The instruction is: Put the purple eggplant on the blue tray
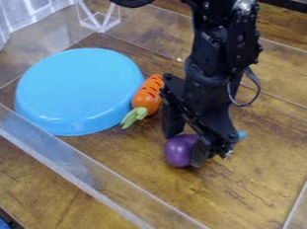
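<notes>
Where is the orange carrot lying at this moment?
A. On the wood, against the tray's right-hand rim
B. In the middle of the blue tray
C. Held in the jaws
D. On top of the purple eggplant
A. The orange carrot lies on the wooden table, right beside the rim of the blue tray, while the gripper is down at the purple eggplant further right.

Orange carrot [145, 95] with green top, wooden table [108, 179], possibly clear plastic walls [67, 162]
</notes>
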Robot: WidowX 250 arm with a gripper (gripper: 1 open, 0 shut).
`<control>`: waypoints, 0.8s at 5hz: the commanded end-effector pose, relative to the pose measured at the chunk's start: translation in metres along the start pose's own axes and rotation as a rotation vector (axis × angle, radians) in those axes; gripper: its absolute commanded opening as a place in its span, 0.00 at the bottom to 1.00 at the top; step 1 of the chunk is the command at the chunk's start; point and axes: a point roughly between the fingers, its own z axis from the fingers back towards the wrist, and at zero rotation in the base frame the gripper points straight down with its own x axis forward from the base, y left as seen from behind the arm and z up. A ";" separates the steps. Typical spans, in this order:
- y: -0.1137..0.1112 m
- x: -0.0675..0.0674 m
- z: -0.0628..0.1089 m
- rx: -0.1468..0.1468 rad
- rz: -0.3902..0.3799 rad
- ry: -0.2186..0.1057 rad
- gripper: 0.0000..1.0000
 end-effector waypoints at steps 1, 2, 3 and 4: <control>0.013 0.007 0.026 0.009 0.037 -0.087 0.00; 0.014 0.007 0.026 0.009 0.037 -0.088 0.00; 0.015 0.007 0.026 0.009 0.037 -0.089 0.00; 0.015 0.007 0.024 0.009 0.038 -0.090 0.00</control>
